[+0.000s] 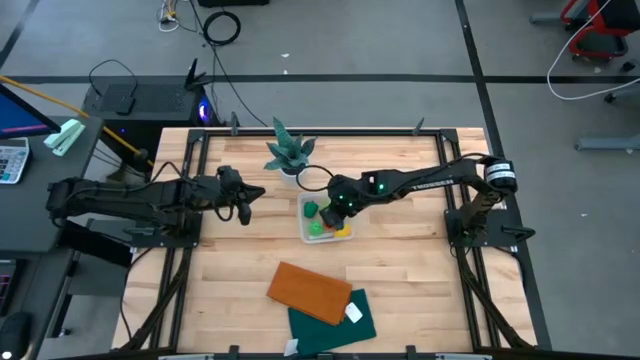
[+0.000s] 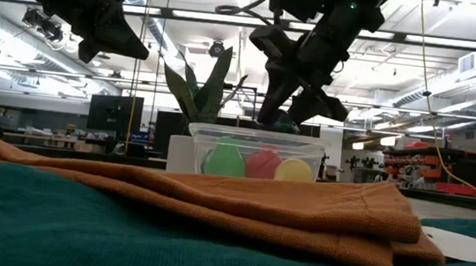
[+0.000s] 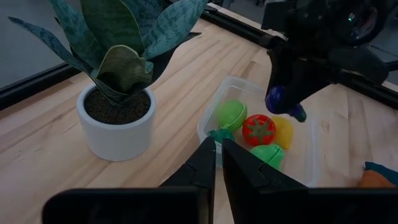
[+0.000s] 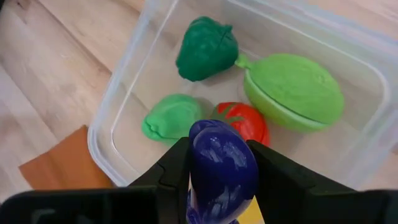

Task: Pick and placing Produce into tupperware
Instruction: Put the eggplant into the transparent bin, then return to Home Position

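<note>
We saw the desk (image 1: 400, 290) bearing the tupperware (image 1: 306, 222) near its middle, beside a potted plant (image 1: 289, 152). Our right hand (image 4: 221, 163) hovered just above the tub, clamped on the purple piece (image 4: 219, 163). Our left hand (image 3: 217, 163) waited beside the plant, fingers nearly together and holding nothing. Inside lay two light green pieces (image 4: 293, 91), a dark green one (image 4: 205, 48), a red one (image 4: 245, 121) and a yellow one (image 3: 283, 131). We judged only the purple drop remained.

Right gripper (image 4: 217, 163) hangs above the tupperware (image 4: 118, 93); one produce piece (image 4: 221, 165) sits between its jaws, the others (image 4: 208, 48) lie below them.
</note>
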### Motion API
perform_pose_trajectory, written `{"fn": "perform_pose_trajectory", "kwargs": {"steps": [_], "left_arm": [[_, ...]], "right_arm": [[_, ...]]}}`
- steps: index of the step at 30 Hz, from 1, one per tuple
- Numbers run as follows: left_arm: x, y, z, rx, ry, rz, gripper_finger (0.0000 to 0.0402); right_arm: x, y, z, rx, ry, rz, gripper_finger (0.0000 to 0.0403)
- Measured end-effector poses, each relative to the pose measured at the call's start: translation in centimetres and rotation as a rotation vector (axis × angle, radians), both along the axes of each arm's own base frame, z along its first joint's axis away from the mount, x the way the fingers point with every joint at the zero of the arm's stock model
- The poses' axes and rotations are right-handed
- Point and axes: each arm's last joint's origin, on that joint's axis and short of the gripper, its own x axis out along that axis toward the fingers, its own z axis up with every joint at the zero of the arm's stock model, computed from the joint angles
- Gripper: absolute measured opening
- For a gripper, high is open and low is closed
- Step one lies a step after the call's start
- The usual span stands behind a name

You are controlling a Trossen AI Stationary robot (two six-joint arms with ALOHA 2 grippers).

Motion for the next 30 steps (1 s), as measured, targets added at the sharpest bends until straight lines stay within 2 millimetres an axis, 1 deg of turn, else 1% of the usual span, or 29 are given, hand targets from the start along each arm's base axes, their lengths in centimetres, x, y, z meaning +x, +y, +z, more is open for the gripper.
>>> {"fn": "perform_pose_trajectory", "kwargs": {"steps": [4, 9, 14, 19, 25, 30], "left_arm": [[0.0, 0.0, 0.0, 0.001, 0.001, -0.001, 0.0028], [0.0, 0.0, 0.0, 0.003, 0.002, -0.001, 0.0025], [0.0, 0.0, 0.0, 0.003, 0.001, -0.002, 0.0031], [0.0, 0.0, 0.0, 0.003, 0.002, -0.001, 0.0036], [0.0, 0.0, 0.0, 0.003, 0.002, -0.001, 0.0028], [0.0, 0.0, 0.0, 0.005, 0.003, -0.002, 0.0026]], "right_arm": [[0.1, 0.0, -0.2, 0.006, 0.004, 0.009, 0.0116], [-0.1, 0.0, -0.6, 0.019, 0.04, 0.006, 0.014], [-0.2, 0.0, -0.7, 0.022, 0.059, 0.006, 0.0167], [-0.2, 0.0, -0.6, 0.022, 0.056, 0.004, 0.018], [-0.4, 0.1, 0.0, 0.021, 0.039, 0.004, 0.0183], [-1.0, 0.1, 1.3, 0.024, 0.008, 0.008, 0.0178]]}}
